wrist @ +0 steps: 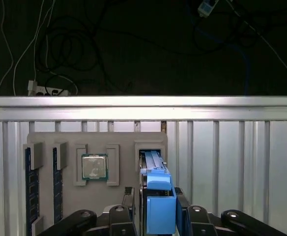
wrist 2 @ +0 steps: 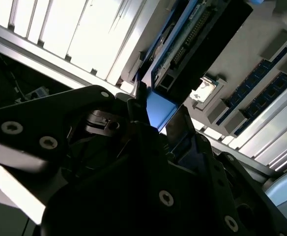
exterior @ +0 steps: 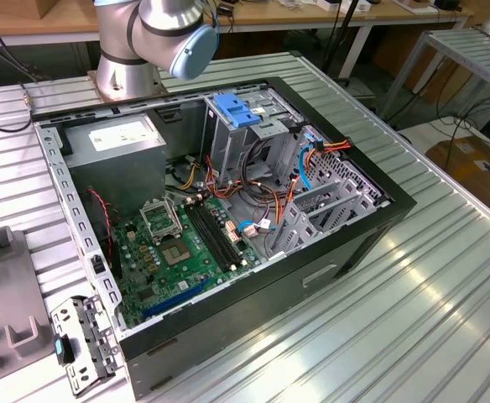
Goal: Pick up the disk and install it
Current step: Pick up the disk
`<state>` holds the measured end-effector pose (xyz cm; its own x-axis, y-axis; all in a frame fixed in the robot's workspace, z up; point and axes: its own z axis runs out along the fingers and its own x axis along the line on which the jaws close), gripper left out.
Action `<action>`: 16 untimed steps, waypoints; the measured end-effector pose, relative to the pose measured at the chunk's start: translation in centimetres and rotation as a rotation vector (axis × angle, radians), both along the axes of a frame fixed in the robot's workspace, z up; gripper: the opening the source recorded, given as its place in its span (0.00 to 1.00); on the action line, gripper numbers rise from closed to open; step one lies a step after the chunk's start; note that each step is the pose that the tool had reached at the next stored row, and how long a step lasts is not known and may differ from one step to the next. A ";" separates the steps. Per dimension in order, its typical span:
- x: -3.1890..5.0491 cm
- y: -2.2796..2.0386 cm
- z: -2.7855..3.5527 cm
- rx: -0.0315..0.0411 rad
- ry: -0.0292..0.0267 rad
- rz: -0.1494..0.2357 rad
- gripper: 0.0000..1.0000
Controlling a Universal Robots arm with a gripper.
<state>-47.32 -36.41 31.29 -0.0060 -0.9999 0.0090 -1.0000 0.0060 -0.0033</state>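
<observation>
Gripper: the black two-finger metal gripper (wrist: 156, 195) is nearest the lens in both wrist views, its dark body with bright screw heads in front.
Opening: narrow. The fingers (wrist: 129, 195) press in on either side of a blue block, and no gap shows between them and it.
Held: the flat black disk in its bright blue plastic carrier (wrist: 158, 178), gripped by the carrier's near end.
Disk, position: it stands on edge and runs away from the gripper to a rectangular slot in the light grey moulded tray (wrist: 97, 141). Whether its far end is seated in that slot or just clear of it, I cannot tell.
Disk, other side: the second wrist view shows the black body and its connector strip (wrist 2: 210, 37) beyond the blue end (the blue sits between the two dark fingers there too).
Tray contents: a square silver processor chip (wrist: 94, 167) in its own pocket just beside the slot, and dark blue memory sticks (wrist: 30, 182) in grooves well apart from it.
Under the tray: the ribbed aluminium table (wrist: 222, 157).
Case: the open black computer case (exterior: 362, 243) lies on its side in the exterior view, with the green motherboard (exterior: 186, 252) exposed.
Arm: the grey and blue robot arm (exterior: 157, 34) rises behind the case.
</observation>
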 end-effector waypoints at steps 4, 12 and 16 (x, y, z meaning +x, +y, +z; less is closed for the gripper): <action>0.08 0.00 -0.72 0.0000 0.0000 0.000 0.44; 0.13 0.14 -1.33 0.0053 -0.0002 0.000 0.44; 0.13 0.25 -1.34 0.0052 -0.0001 0.000 0.44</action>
